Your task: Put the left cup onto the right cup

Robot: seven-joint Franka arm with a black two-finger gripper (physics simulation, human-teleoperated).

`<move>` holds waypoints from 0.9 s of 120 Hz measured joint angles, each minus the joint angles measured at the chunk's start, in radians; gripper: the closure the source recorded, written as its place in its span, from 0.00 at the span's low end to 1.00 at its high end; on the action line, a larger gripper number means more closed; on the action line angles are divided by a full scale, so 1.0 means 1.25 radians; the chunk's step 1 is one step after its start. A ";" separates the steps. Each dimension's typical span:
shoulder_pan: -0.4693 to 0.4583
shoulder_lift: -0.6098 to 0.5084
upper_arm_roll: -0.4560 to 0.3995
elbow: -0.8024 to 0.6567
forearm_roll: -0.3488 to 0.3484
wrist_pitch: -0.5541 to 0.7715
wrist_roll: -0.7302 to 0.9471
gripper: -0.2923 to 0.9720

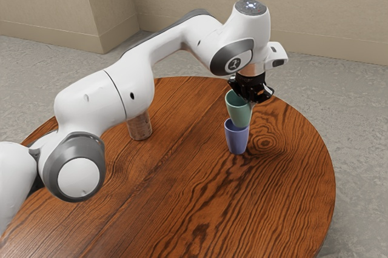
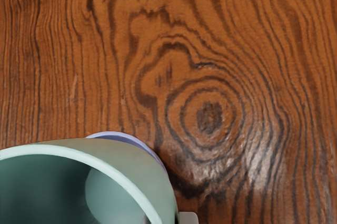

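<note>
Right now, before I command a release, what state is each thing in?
green cup: upright, gripped at the rim, base at the blue cup's mouth; fully seated or not, cannot tell.
blue cup: upright on the table, open end up, under the green cup.
gripper: shut on the green cup's rim.
brown cylinder: upright on the table, apart from the cups.

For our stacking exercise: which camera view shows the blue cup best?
The exterior view: the blue cup shows whole, on the table under the green cup. The wrist view shows a sliver of its rim.
</note>
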 joint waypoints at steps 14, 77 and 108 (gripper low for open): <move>0.000 0.000 -0.001 0.000 0.000 0.002 0.000 0.85; 0.008 0.003 0.005 0.001 0.001 0.020 0.002 0.85; 0.008 0.000 0.006 0.003 -0.001 0.010 0.004 0.85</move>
